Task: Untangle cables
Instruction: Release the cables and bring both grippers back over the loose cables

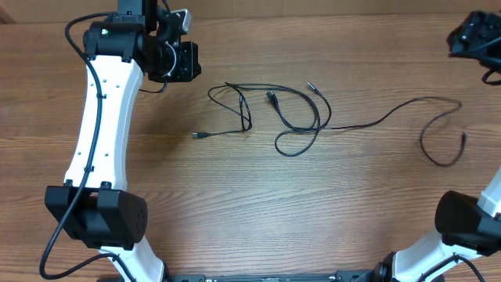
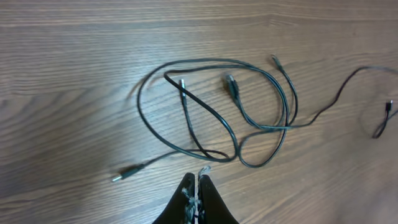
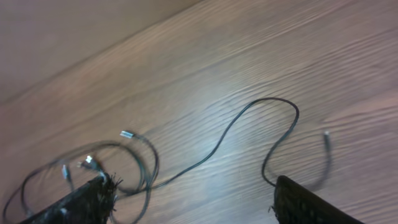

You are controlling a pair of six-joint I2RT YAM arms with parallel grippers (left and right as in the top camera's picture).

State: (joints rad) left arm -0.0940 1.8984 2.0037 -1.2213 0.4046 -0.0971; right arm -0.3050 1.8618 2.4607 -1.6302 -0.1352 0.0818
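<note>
Overhead: your thin black plug-ended cables [image 1: 297, 117] lie overlapping at the middle of the brown wooden table [image 1: 235, 211].
Open wood surrounds them, and one strand trails far right. Your left gripper [image 2: 197, 190] is pinched together, your right gripper [image 3: 193, 186] spread wide.

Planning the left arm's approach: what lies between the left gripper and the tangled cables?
Nothing but bare wooden table separates the left gripper from the cables; the left wrist and overhead views both show it.

Cables [image 2: 205, 60] cropped at left wrist view's right edge; smeared by blur in right wrist view.
</note>
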